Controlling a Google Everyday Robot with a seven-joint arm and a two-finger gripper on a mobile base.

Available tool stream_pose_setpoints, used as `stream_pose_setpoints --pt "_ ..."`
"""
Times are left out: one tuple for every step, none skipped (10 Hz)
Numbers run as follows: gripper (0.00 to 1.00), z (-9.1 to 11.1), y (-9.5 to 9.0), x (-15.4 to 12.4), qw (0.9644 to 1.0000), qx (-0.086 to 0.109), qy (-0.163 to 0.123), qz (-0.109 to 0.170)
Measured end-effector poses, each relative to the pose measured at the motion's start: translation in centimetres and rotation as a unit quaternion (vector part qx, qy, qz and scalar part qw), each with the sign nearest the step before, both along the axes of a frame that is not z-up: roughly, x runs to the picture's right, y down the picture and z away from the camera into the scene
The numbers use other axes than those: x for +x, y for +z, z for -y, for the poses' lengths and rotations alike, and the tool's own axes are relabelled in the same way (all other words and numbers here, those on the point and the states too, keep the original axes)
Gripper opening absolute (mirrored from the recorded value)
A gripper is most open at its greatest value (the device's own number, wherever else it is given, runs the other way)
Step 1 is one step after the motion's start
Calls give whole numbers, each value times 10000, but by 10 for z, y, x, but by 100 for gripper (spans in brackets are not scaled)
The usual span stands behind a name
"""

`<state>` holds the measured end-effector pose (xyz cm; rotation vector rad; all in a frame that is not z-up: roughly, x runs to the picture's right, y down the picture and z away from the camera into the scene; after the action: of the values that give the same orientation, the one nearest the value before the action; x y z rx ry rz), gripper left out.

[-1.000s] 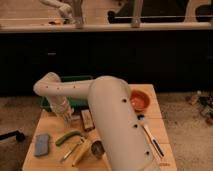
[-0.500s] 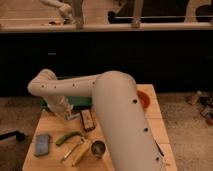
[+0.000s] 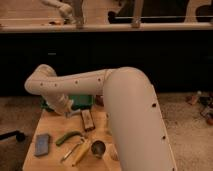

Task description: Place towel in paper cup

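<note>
My claw (image 3: 66,112) hung low over the back left part of the wooden counter (image 3: 50,126), left of centre in the frame, with its fingers drawn tight together. Whether anything was pinched between them could not be told. My white arm (image 3: 131,112) swept in from the lower right, bent sharply at the upper left, and dropped down to the claw, covering the right side of the counter.

Just behind the claw stood a green bin (image 3: 81,100). A dark flat packet (image 3: 87,120) lay just right of the claw, toward the middle of the counter. Nearer the bottom edge, a blue sponge pad (image 3: 42,144) lay at lower left. To its right came a long green item (image 3: 68,136), a yellow item (image 3: 80,153) and a dark metal cup (image 3: 98,148).

A pale shape (image 3: 114,153) showed just right of the metal cup at the edge of my arm. I could not tell whether it was the paper cup. The towel could not be made out on the part of the counter in view.
</note>
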<state>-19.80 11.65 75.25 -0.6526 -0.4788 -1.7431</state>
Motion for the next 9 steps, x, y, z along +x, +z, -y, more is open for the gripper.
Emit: stream_pose_setpoints --pt "0 5 -2 6 10000 65 58 -22" --pt "0 9 -3 11 9999 109 104 -45" --pt "0 13 -4 17 9997 156 151 -74" --pt "0 18 -6 24 9995 208 206 -113" --pt "0 21 -7 31 9993 243 248 -146" --pt "0 23 -8 37 9991 270 284 -174" --pt "0 25 -9 44 9988 302 332 -211" --pt "0 28 -11 53 9984 336 380 -259" --pt "0 29 -12 60 9981 360 411 -293"
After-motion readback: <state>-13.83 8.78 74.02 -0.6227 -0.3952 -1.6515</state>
